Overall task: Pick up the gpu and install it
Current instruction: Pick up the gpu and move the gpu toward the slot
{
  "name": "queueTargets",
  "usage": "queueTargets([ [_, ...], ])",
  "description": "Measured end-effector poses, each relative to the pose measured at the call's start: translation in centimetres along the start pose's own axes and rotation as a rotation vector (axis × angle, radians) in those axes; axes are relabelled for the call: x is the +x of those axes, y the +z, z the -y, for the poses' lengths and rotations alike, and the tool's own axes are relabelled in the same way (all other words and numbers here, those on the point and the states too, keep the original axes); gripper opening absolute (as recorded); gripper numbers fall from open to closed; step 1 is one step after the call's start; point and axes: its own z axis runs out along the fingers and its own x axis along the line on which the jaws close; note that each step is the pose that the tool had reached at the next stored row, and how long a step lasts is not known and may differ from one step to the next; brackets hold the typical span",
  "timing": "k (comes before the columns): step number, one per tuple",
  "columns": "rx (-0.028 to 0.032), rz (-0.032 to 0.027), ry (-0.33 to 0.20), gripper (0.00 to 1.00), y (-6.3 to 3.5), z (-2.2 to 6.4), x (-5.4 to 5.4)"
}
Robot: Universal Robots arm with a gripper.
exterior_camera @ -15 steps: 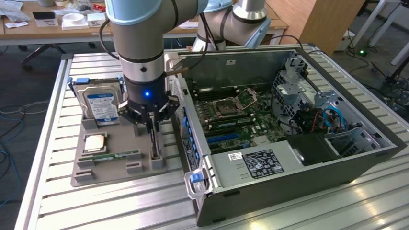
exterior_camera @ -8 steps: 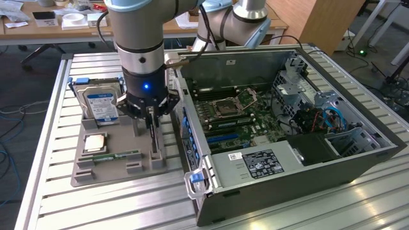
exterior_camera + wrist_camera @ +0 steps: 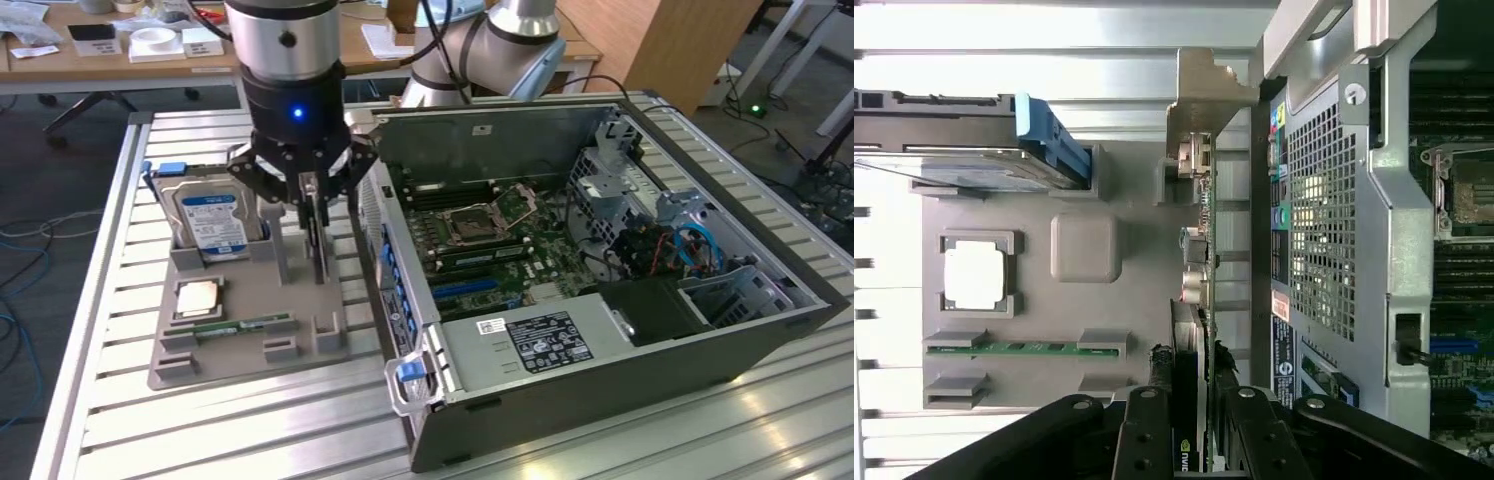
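Jaws [image 3: 311, 205] [image 3: 1194, 440] are clamped on the gpu [image 3: 320, 250] [image 3: 1194, 290], one finger on each face, gripping near its top edge. Arm comes straight down from above.

The gpu stands on edge, upright, in the grey fixture tray [image 3: 240, 360] [image 3: 1144, 250], along the tray side nearest the computer case [image 3: 601, 400] [image 3: 1324, 230]. Its lower edge looks level with the tray slot; can't tell if it has cleared it. In the wrist view the card is seen edge-on, with the pale metal bracket [image 3: 1206, 100] at the end farthest from the jaws.

Other parts on the tray:
- hard drive [image 3: 214, 222] [image 3: 944, 165], blue-white label, standing upright in its slot on the exterior view's left of the gpu, apart from it
- processor chip [image 3: 198, 298] [image 3: 974, 275] lying flat in a square pocket, in front of the drive
- green memory stick [image 3: 247, 325] [image 3: 1019, 349] standing on its long edge between clips, just beside the chip pocket

The case lies on its side, open face up, on the exterior view's right of the tray and just beside it. The motherboard [image 3: 494, 235] is exposed inside, its socket [image 3: 487, 215] near the middle. Tray and case both sit on the slatted aluminium bench [image 3: 240, 430] [image 3: 1054, 50].
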Motion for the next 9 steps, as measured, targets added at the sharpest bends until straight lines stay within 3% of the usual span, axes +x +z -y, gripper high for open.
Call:
queueTargets([
  [9, 0.0011, 0.0001, 0.0, 0.26, -3.46, -0.14, -0.1],
])
